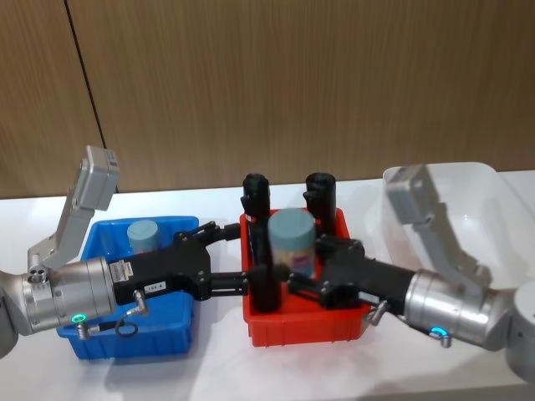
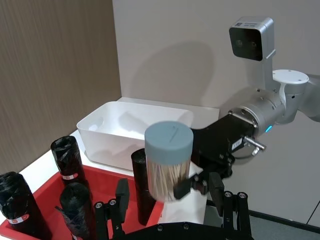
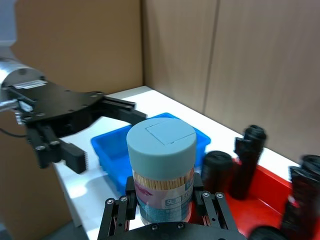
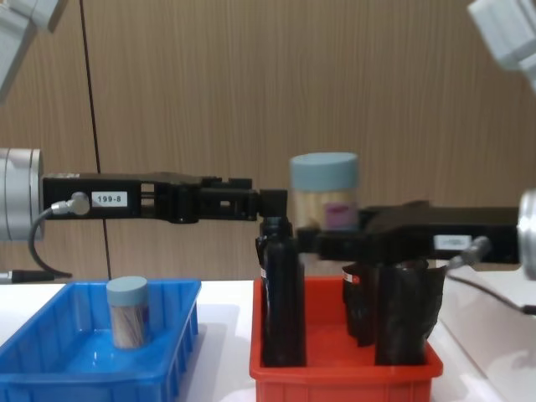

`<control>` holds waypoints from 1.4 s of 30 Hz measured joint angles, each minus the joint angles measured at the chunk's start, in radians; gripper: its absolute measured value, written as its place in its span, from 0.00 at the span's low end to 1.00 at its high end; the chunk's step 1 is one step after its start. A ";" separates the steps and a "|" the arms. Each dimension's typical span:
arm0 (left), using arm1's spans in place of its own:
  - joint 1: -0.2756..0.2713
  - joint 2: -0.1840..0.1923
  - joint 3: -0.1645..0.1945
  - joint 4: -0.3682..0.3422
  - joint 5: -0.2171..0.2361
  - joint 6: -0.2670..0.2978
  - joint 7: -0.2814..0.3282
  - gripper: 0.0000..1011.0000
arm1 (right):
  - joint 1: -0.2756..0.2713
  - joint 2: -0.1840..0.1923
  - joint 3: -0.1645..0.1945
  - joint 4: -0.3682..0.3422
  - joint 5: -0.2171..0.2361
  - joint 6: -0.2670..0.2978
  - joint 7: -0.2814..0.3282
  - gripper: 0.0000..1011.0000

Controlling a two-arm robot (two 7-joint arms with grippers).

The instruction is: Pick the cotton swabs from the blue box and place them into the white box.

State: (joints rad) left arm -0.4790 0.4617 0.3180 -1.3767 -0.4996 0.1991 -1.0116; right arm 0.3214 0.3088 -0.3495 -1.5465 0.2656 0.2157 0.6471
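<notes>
Right end effector [image 1: 298, 267] grips the cotton swabs jar [image 1: 291, 234].

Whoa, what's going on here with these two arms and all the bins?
The right hand grips a jar of cotton swabs, holding it in the air above the red bin of black rolls. The left hand is open right beside it, on the blue box side. A second jar stands in the blue box. The white box, on the robot's right, looks empty as far as it shows.
</notes>
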 joint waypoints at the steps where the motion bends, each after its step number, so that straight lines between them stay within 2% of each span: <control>1: 0.000 0.000 0.000 0.000 0.000 0.000 0.000 0.99 | -0.003 0.005 0.004 -0.002 0.004 -0.001 -0.004 0.62; 13: 0.000 0.000 0.000 0.000 0.000 0.000 0.000 0.99 | -0.036 0.082 0.066 -0.028 0.067 -0.023 -0.073 0.62; 25: 0.000 0.000 0.000 0.000 0.000 0.000 0.000 0.99 | -0.037 0.124 0.114 -0.012 0.107 -0.035 -0.165 0.62; 35: 0.000 0.000 0.000 0.000 0.000 0.000 0.000 0.99 | -0.007 0.130 0.140 0.058 0.123 -0.042 -0.252 0.62; 42: 0.000 0.000 0.000 0.000 0.000 0.000 0.000 0.99 | 0.039 0.119 0.151 0.166 0.128 -0.051 -0.311 0.62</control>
State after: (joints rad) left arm -0.4790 0.4617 0.3180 -1.3767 -0.4995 0.1990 -1.0116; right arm 0.3605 0.4278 -0.1983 -1.3801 0.3932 0.1646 0.3358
